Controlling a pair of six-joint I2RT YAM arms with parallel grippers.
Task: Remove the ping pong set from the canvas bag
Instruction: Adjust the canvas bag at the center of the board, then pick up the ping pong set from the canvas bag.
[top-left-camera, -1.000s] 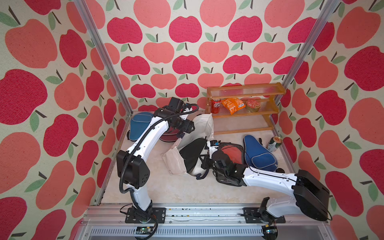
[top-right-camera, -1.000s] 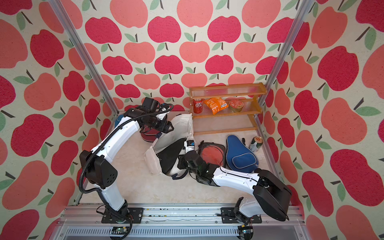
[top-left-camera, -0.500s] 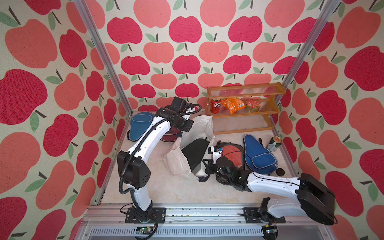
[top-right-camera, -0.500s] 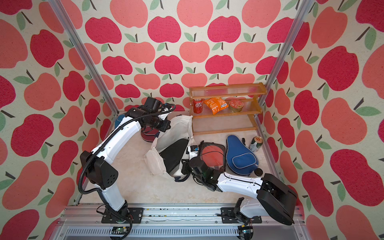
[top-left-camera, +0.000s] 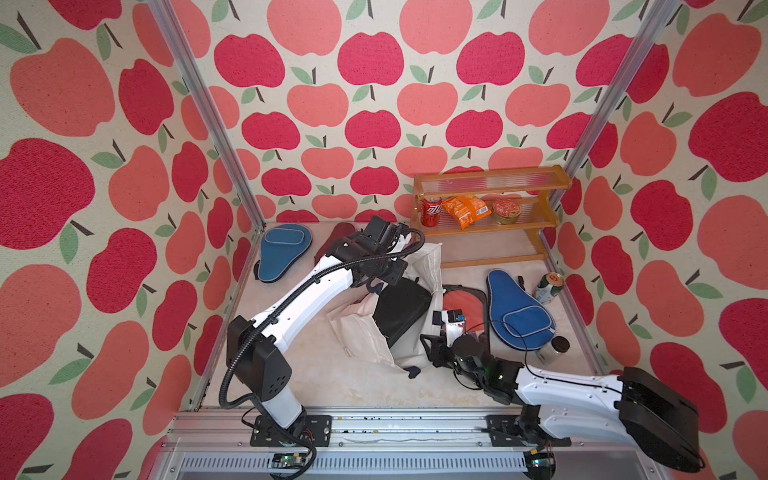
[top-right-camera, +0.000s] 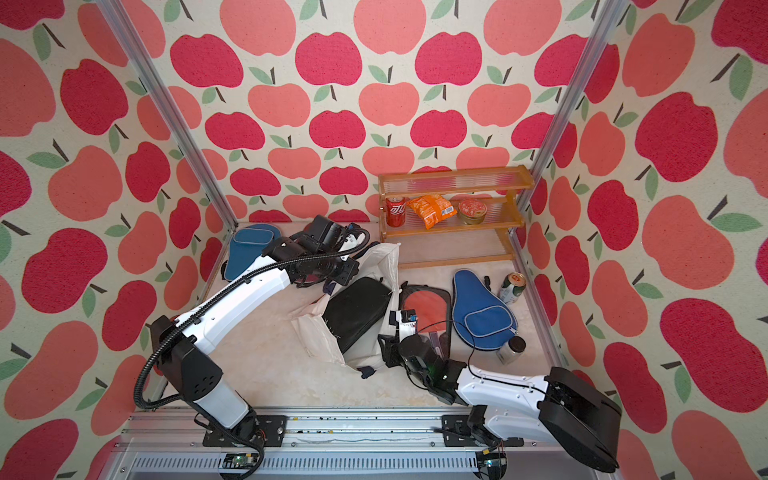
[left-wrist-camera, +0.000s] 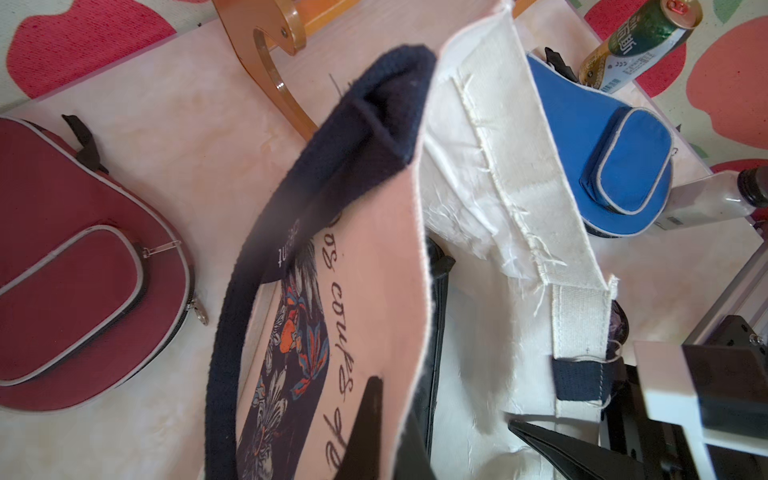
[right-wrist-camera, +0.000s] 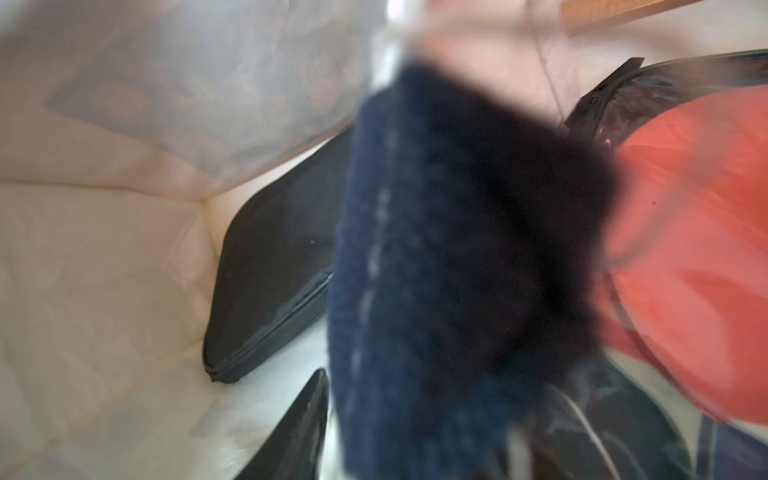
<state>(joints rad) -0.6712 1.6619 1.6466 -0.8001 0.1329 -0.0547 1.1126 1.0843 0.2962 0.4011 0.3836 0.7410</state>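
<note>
The canvas bag (top-left-camera: 361, 332) (top-right-camera: 320, 332) stands open mid-floor, a black pouch (top-left-camera: 401, 309) (right-wrist-camera: 270, 270) inside it. My left gripper (top-left-camera: 405, 272) (left-wrist-camera: 395, 415) is shut on the bag's far wall (left-wrist-camera: 374, 291). My right gripper (top-left-camera: 428, 353) (right-wrist-camera: 415, 395) stands open at the front rim, with the navy strap (right-wrist-camera: 415, 270) hanging between its jaws. A clear pouch with a red paddle (top-left-camera: 463, 301) and a blue case (top-left-camera: 519, 316) lie to the right of the bag. A second blue case (top-left-camera: 282, 251) and the maroon case (left-wrist-camera: 83, 266) lie at the back left.
A wooden shelf (top-left-camera: 486, 183) at the back right carries a red can, an orange snack bag and a tin. A green can (top-left-camera: 549, 286) and a dark-capped bottle (top-left-camera: 552, 349) lie by the right wall. Metal rails (top-left-camera: 245, 299) edge the floor.
My left gripper has shut on the bag's far wall. My right gripper has drawn back toward the front and opened off the strap. More of the black pouch shows.
</note>
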